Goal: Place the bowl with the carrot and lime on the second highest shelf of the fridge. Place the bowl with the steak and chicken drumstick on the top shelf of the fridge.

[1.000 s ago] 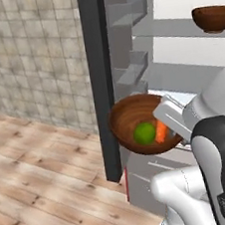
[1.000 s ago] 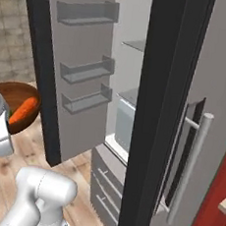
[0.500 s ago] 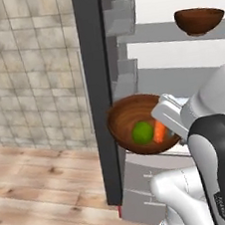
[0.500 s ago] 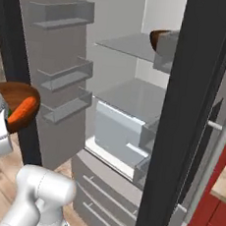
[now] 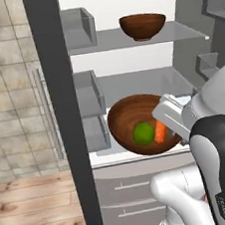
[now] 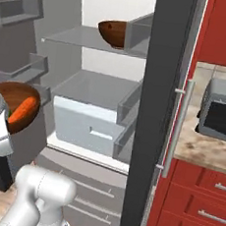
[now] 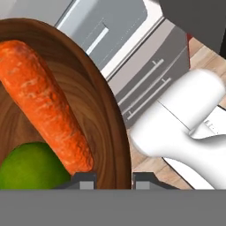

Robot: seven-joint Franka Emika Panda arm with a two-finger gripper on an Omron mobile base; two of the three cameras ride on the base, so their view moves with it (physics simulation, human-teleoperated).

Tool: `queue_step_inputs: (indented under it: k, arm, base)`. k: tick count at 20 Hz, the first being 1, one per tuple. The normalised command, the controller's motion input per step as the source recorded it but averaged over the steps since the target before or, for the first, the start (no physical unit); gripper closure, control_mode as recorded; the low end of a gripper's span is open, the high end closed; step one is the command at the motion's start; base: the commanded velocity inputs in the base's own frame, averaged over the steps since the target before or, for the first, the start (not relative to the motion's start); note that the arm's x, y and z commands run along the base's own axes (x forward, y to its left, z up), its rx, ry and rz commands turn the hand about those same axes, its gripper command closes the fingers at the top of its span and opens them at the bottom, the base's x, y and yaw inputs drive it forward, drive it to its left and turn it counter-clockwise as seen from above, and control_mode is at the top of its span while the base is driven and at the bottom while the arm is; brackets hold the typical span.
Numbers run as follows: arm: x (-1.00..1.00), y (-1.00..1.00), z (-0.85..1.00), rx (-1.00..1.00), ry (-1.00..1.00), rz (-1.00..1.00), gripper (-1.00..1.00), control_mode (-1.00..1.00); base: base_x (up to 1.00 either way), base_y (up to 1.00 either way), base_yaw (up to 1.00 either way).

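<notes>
The bowl with the carrot and lime (image 5: 128,122) hangs in front of the open fridge, at about the height of the white drawer. My gripper (image 5: 167,126) is shut on its right rim. In the hand view the carrot (image 7: 46,103) and the lime (image 7: 28,170) lie inside the bowl (image 7: 112,128), whose rim runs between my fingertips (image 7: 84,180). From the right I see the same bowl (image 6: 8,94) with the carrot (image 6: 23,113). A second brown bowl (image 5: 143,26) stands on a glass shelf (image 5: 100,42) higher up; its contents are hidden. The fridge's roof is out of frame.
The dark edge of the left fridge door (image 5: 62,116) with grey door bins (image 5: 89,95) stands close to the bowl's left. The right door (image 6: 159,115) carries a long handle (image 6: 175,131). A white drawer box (image 6: 92,120) sits below the shelf. Red cabinets (image 6: 199,203) and a toaster oven (image 6: 221,111) stand at right.
Both base views have swung round to face the fridge's inside, so the camera moved. The bowl with the carrot and lime stays in my gripper, held the same way.
</notes>
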Motion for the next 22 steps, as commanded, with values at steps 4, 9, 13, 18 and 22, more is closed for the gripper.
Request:
queue_step_inputs:
  k: [4,9,13,18,22]
  arm:
    - [0.0,0.0,0.0,0.0,0.0,0.0,1.0,1.0]
    - [0.0,0.0,0.0,0.0,0.0,0.0,1.0,1.0]
    - [0.0,0.0,0.0,0.0,0.0,0.0,1.0,1.0]
    - [0.0,0.0,0.0,0.0,0.0,0.0,1.0,1.0]
    - [0.0,0.0,0.0,0.0,0.0,0.0,1.0,1.0]
  base:
    - [0.0,0.0,-0.57]
    - [0.11,0.01,-0.5]
    - [0.32,0.02,-0.32]
    - [0.48,0.3,-0.15]
    - [0.36,0.33,-0.03]
